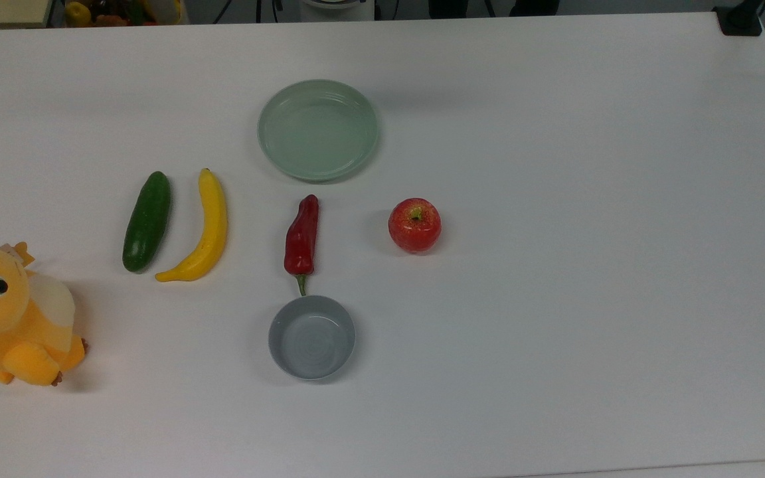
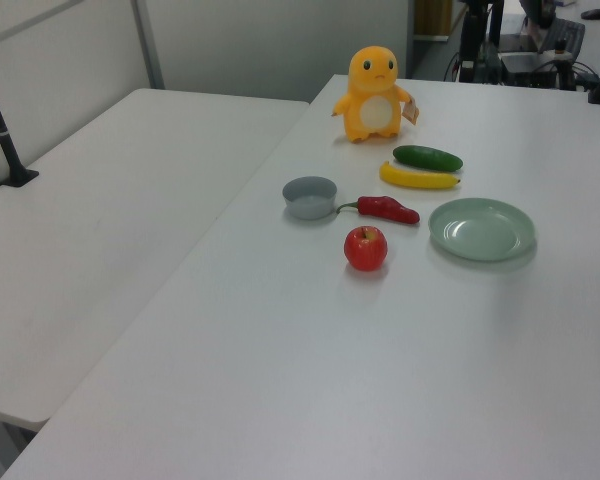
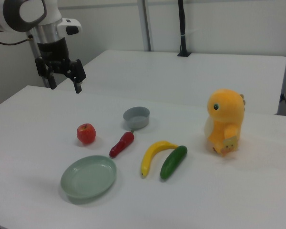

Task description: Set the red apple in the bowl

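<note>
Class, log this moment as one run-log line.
gripper: open, raised, empty | red apple: on table | bowl: empty | step: approach not begun

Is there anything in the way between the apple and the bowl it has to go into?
Nothing lies on the direct line from the apple to the bowl. The chili is close beside that path, its stem tip almost at the bowl's rim. The gripper hangs open above the table, away from the apple.

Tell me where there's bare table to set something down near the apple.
Bare table lies wide open on the top view's right of the red apple. It's crowded on the other side: chili pepper between plate and bowl, with banana and cucumber beyond.
</note>
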Robot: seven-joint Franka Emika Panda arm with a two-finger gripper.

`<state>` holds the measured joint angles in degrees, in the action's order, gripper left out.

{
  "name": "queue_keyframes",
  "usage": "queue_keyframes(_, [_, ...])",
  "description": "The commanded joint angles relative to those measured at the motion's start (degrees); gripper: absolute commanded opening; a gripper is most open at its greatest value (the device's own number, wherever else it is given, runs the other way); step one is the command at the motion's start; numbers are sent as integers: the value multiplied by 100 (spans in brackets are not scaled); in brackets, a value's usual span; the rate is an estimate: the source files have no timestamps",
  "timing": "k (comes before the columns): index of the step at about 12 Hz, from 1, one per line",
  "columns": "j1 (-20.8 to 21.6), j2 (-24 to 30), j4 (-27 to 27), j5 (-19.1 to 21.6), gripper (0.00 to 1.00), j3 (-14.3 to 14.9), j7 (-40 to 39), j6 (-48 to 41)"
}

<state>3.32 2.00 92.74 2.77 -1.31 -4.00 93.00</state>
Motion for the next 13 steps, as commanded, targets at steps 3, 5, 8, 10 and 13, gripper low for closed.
queue_keyframes(3, [72,29,25,-101,100,34,-22,-89])
queue_keyframes(5, [72,29,34,-101,100,34,-22,-89])
queue_keyframes(8, [46,-6,25,-101,100,26,-57,-63])
queue_keyframes(10, [28,-68,25,-49,100,26,-363,-1])
queue_keyframes(13, [334,-454,16,-22,100,26,-471,427])
